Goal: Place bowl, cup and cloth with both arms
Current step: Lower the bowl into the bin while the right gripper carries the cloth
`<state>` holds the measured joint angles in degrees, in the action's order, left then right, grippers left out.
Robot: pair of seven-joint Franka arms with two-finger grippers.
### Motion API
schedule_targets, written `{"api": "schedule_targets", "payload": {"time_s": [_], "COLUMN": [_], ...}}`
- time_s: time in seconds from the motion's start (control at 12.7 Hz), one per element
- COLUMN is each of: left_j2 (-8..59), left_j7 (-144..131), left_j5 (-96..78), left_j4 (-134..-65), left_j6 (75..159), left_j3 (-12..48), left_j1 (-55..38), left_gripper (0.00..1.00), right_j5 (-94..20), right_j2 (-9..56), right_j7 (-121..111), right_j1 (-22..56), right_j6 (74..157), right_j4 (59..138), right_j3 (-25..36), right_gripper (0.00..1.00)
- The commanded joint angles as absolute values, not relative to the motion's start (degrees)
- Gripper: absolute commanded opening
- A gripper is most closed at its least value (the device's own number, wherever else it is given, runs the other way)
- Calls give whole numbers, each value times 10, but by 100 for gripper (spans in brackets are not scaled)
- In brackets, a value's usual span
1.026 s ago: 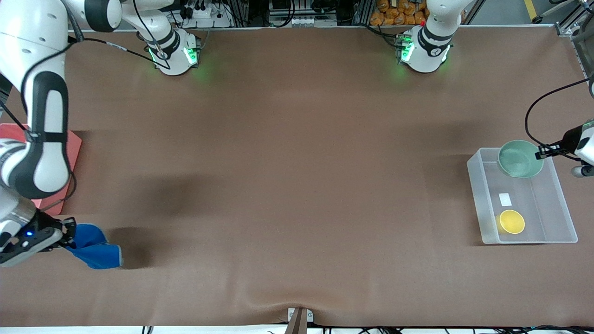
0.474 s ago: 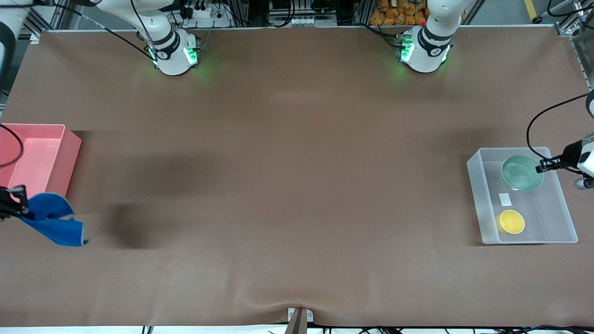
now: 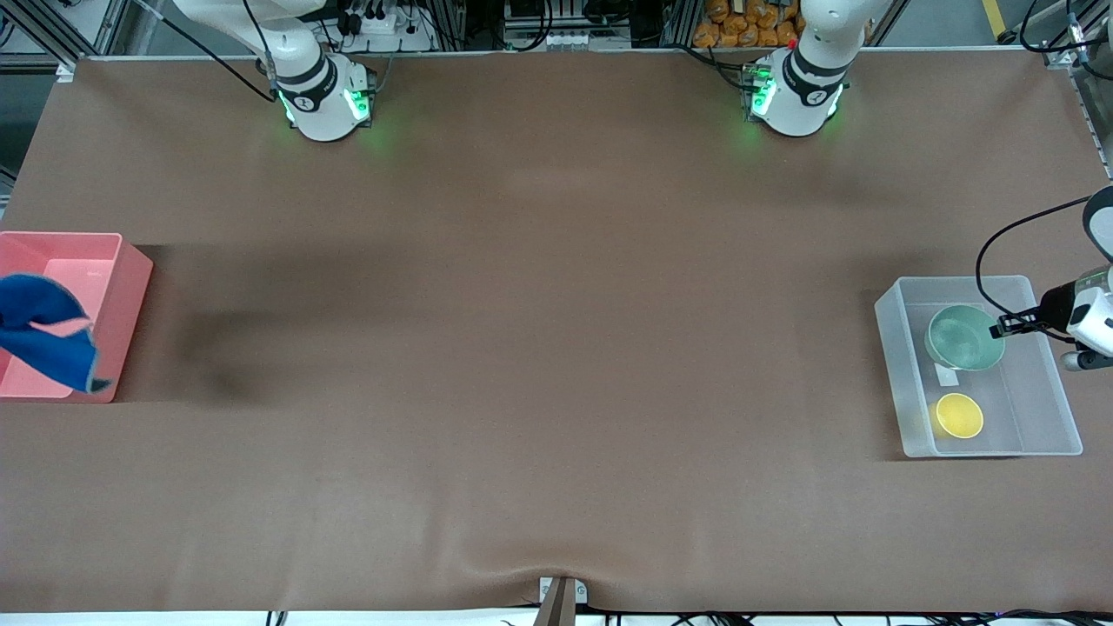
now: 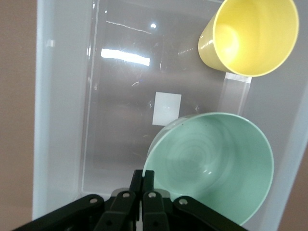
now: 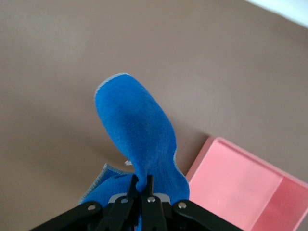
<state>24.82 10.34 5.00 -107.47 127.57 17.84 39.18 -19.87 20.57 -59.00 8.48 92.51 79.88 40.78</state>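
Blue cloth (image 5: 137, 139) hangs lengthwise from right gripper (image 5: 143, 185) (clamped).

The front view looks down from high across the table (image 3: 556, 348), facing both arm bases along its top edge. The left wrist view looks closely down past its own fingers (image 4: 142, 192) into the clear bin (image 4: 62, 120), shared with the front view (image 3: 896, 365). The right wrist view looks down at the pink bin (image 5: 240, 192), also visible in front (image 3: 122, 296).
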Motion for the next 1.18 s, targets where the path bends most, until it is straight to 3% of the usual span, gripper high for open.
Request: {"api": "schedule_targets", "payload": {"time_s": [0.0,0.47,0.95,1.03,1.11], "left_j2": [266,285,301,301,300], "left_j7": [118,118,117,117,117], "left_j5": [54,85,112,118,131], "left_j4": [-1081,-1092,-1104,-1104,-1102], "left_j6": [1305,1329,1355,1355,1355], "left_j3": [181,181,180,180,180], "left_j1": [397,401,408,408,407], "left_gripper": [0,0,0,14,52], "right_j5": [-182,-84,-83,-83,-87], "right_j2": [182,190,309,319,327], "right_j7": [-572,-570,-560,-560,-560], "right_j1": [90,77,32,28,22], "right_j6": [872,860,876,898,920], "right_j4": [806,806,833,844,857], "right_j3": [435,490,488,486,485], "right_gripper": [0,0,0,0,0]}}
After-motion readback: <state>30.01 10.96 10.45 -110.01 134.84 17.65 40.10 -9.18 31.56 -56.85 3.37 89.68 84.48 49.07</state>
